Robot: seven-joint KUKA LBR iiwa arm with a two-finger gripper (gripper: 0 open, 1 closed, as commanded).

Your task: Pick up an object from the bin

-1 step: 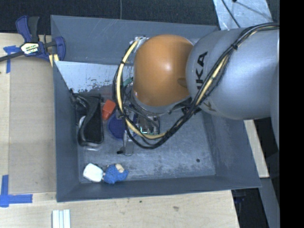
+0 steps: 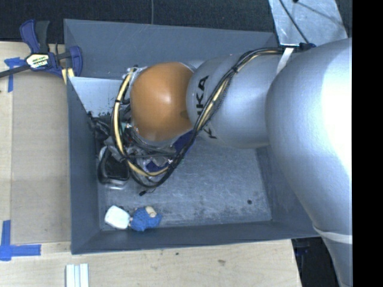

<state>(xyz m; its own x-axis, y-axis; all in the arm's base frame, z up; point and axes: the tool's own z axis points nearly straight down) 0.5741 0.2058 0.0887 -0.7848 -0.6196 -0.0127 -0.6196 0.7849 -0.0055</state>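
The gripper (image 2: pixel 133 153), open or closed I cannot tell, sits low at the bin's (image 2: pixel 227 187) nine o'clock side, with a white-and-blue lump (image 2: pixel 133 218) lying crosswise at its six o'clock.

Orange cover (image 2: pixel 158 103) and cables (image 2: pixel 121 100) blot out the left of the bin (image 2: pixel 227 184); the dark clutter (image 2: pixel 114 167) beneath is too tangled to name. The arm (image 2: pixel 311 130) runs off the right edge.

White lump (image 2: pixel 117 218) just beside blue fuzzy thing (image 2: pixel 142 219), lower-left corner.
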